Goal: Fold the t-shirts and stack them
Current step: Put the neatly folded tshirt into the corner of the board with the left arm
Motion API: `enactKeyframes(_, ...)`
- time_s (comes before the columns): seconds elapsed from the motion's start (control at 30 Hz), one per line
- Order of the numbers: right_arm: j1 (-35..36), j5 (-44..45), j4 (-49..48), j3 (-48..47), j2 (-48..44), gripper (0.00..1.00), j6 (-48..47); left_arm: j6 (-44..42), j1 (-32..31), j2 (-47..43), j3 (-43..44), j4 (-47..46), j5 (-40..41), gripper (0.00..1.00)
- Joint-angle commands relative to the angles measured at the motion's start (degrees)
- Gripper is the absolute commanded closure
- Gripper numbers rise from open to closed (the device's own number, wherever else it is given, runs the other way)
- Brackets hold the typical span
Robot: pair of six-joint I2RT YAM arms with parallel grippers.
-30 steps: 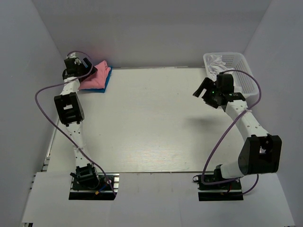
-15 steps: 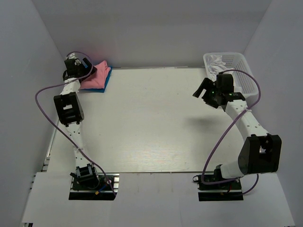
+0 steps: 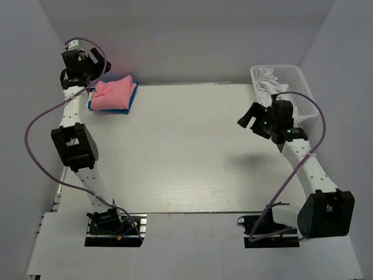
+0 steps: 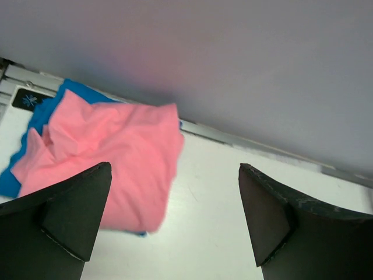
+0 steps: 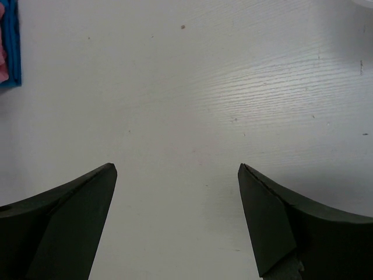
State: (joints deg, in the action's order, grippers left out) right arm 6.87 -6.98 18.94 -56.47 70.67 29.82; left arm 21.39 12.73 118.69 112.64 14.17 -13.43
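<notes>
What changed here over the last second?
The left gripper, open and empty, pulled back off the pink t-shirt toward the far-left corner, uncovering it. The right gripper, open, shifted slightly as its arm swung outward. The blue t-shirt underneath and the basket stayed put.

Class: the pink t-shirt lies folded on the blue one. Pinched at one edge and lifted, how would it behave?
The pink t-shirt would probably droop and unfold: its wrinkled surface suggests soft cloth. Being thin, it likely weighs little for its size. Pushed, it might bunch up or drag the blue t-shirt beneath.
</notes>
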Motion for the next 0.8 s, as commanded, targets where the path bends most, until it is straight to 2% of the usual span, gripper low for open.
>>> enactKeyframes(0.0, 0.1, -1.9, -3.6, 2.4, -5.9, 0.1, -1.9, -0.6, -2.0, -7.7, -4.3, 8.0, -1.3, 0.0)
enactKeyframes(0.13, 0.0, -2.0, -3.3, 4.8, -10.5, 0.1, -3.4, -0.1, -5.8, -21.0, -14.1, 12.0, 3.5, 0.0)
enactKeyframes(0.2, -0.1, -2.3, -3.1, 6.0, -12.1, 0.1, -3.6, -0.1, -7.4, -28.0, -23.4, 12.0, 5.9, 0.0)
enactKeyframes(0.23, -0.1, -2.9, -3.0, 6.6, -13.4, 0.1, -3.8, -0.1, -8.7, -34.7, -28.8, 12.0, 7.2, 0.0)
enactKeyframes(0.33, -0.2, -3.9, -2.5, 7.8, -14.1, 0.1, -3.8, 1.5, -10.0, -45.2, -36.2, 14.5, 10.3, 0.0)
enactKeyframes(0.4, -0.1, -4.9, -2.1, 8.0, -14.1, 0.1, -3.6, 2.7, -10.5, -48.7, -39.4, 16.7, 13.5, 0.0)
enactKeyframes(0.6, -0.1, -5.3, -3.5, 8.6, -14.9, 0.1, -3.4, 2.7, -11.1, -52.3, -38.3, 23.0, 15.9, 0.0)
enactKeyframes(0.77, -0.1, -5.9, -7.0, 10.3, -18.0, 0.1, -3.5, 2.7, -11.1, -54.0, -38.3, 23.0, 15.9, 0.0)
